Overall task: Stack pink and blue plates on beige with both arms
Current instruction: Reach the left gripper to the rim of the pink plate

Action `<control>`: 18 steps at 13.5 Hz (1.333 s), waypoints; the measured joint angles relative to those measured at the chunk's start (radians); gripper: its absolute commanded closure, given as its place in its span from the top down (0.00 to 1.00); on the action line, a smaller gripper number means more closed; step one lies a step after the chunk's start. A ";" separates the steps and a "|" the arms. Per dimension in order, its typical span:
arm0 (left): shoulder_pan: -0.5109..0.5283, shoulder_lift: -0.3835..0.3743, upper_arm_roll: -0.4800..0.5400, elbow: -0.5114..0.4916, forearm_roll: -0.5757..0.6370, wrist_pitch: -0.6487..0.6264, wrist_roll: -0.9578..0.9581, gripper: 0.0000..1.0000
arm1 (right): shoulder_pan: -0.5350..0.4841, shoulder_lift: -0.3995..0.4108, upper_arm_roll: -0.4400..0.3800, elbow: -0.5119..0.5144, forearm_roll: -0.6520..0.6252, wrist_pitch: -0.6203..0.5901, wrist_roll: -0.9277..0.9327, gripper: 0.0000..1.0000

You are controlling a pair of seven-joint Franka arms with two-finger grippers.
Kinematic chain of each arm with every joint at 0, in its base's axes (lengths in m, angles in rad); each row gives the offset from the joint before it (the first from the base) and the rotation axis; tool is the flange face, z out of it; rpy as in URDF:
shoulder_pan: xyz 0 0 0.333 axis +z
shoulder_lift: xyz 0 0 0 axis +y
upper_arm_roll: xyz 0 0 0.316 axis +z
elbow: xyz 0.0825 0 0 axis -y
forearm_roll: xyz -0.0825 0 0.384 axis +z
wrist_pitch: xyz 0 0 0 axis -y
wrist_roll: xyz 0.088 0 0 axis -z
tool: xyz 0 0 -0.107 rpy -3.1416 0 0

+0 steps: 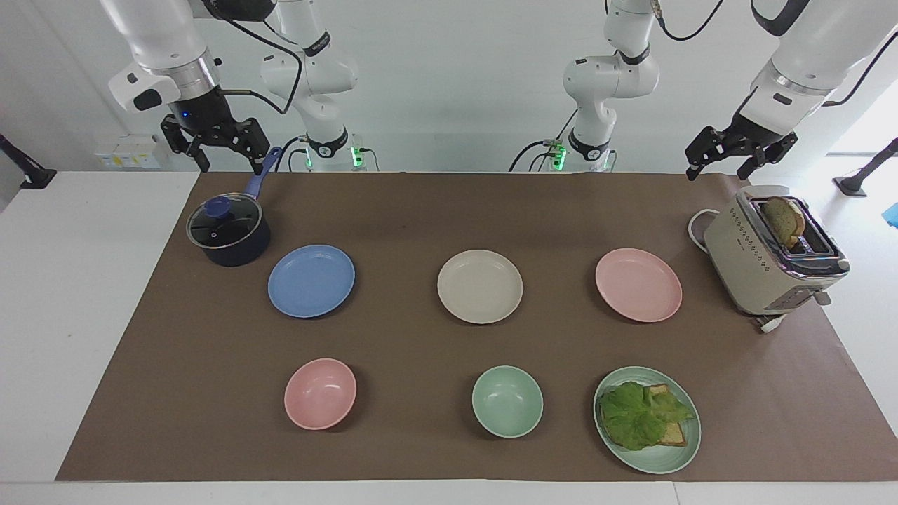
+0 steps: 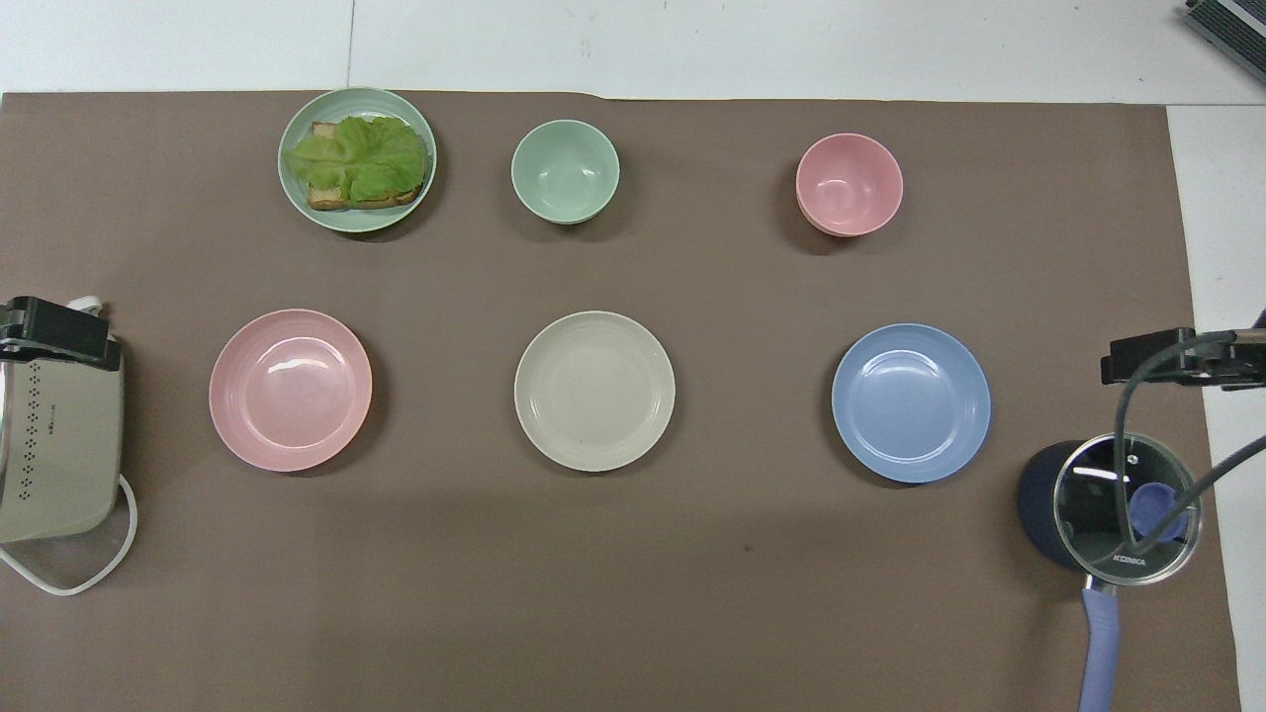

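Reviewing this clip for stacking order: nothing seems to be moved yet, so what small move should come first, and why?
Probably lower the left gripper toward the pink plate. Both grippers hang open and hold nothing; the right gripper is up over the pot. The pink plate, the blue plate and the beige plate all lie apart, unstacked.

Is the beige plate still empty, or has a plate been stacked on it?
Empty. The beige plate shows a bare inside in both views, with the pink plate and blue plate lying apart on either side.
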 measured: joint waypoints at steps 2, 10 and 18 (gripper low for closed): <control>0.000 0.000 0.000 0.000 0.000 0.000 0.000 1.00 | 0.000 0.000 0.000 0.000 0.000 0.000 0.000 1.00; 0.012 -0.012 0.020 -0.192 0.000 0.147 0.000 1.00 | 0.000 0.000 0.000 0.000 0.000 0.000 0.000 1.00; 0.082 -0.009 0.027 -0.535 0.000 0.504 0.003 1.00 | 0.000 0.000 0.000 0.000 0.000 0.000 0.000 1.00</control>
